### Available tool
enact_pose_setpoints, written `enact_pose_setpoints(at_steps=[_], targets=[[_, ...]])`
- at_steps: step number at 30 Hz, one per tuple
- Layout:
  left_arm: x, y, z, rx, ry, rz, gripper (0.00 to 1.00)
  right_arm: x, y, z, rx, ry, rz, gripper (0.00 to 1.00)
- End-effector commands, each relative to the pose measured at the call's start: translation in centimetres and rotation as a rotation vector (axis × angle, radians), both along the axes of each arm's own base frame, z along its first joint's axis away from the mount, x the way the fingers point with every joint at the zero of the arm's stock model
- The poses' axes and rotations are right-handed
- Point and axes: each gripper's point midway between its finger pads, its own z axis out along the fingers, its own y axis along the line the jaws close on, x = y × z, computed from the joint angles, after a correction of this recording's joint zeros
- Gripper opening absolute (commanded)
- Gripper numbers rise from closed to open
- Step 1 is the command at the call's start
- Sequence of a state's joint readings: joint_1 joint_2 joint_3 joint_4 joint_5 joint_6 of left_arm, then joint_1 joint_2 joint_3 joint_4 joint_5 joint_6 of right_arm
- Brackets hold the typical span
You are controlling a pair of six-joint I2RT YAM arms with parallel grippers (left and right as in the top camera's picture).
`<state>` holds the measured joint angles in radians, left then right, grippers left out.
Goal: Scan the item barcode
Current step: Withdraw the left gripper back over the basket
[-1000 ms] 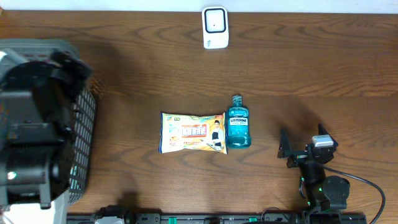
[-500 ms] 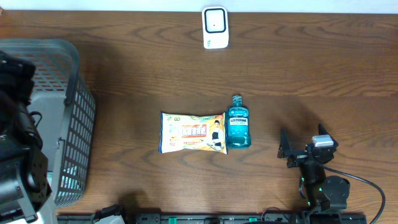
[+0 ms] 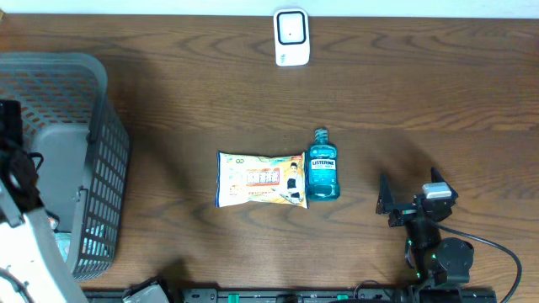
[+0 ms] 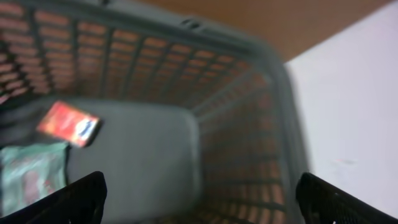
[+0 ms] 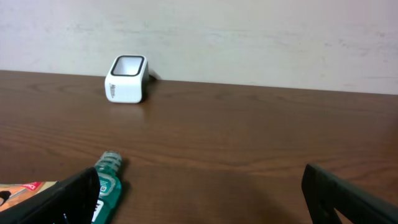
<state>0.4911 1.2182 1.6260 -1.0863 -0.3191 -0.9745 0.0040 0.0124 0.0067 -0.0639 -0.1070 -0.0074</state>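
A teal mouthwash bottle [image 3: 322, 167] and an orange-and-white snack packet [image 3: 261, 178] lie side by side at mid-table. The white barcode scanner [image 3: 291, 37] stands at the far edge. My right gripper [image 3: 410, 188] rests near the front right, open and empty. In the right wrist view the bottle [image 5: 107, 180] lies by its left finger, and the scanner [image 5: 127, 78] stands far ahead. My right gripper [image 5: 200, 180] holds nothing. My left arm [image 3: 21, 181] hangs over the basket. My left gripper [image 4: 199, 190] is open and empty above the basket floor.
A grey mesh basket [image 3: 93, 109] fills the left side of the table. Inside it lie a red packet [image 4: 68, 123] and a pale green packet [image 4: 31, 174]. A white wall [image 5: 249, 37] runs behind the scanner.
My left arm has drawn back toward the front left edge of the overhead view, uncovering most of the basket. The right arm and the items have not moved.
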Motion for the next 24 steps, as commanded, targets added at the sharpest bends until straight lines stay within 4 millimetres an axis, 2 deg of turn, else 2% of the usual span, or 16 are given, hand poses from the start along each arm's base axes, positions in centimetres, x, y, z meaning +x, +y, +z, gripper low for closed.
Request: enact_pose_setpoints(at_steps=[1,2,3,14,20,24], targets=[[0.4,0.8,-1.9,-0.075,0.027,0.057,0.98,0.0,0.0,-0.1,0.013,0.003,-0.003,0.99],[0.7,0.9,-2.5,-0.092,0.048,0.055,0.98,0.0,0.0,-0.1,0.013,0.003,-0.003,0.99],[1.1,1.1,-4.1,-0.127,0.099,0.053,0.98,0.0,0.0,-0.1,0.013,0.003,-0.003,0.99],[2.4,0.2,-11.5,-0.339,0.341,0.019,0.98,0.0,0.0,-0.1,0.013,0.003,-0.003,0.99],[2.3,0.1,-13.9,-0.397,0.43,0.026,0.98,0.0,0.0,-0.1,0.013,0.003,-0.003,0.99],[1.4,0.1,-15.1,-0.452,0.467,0.093,0.98,0.0,0.0,-0.1,0.013,0.003,-0.002,0.99]])
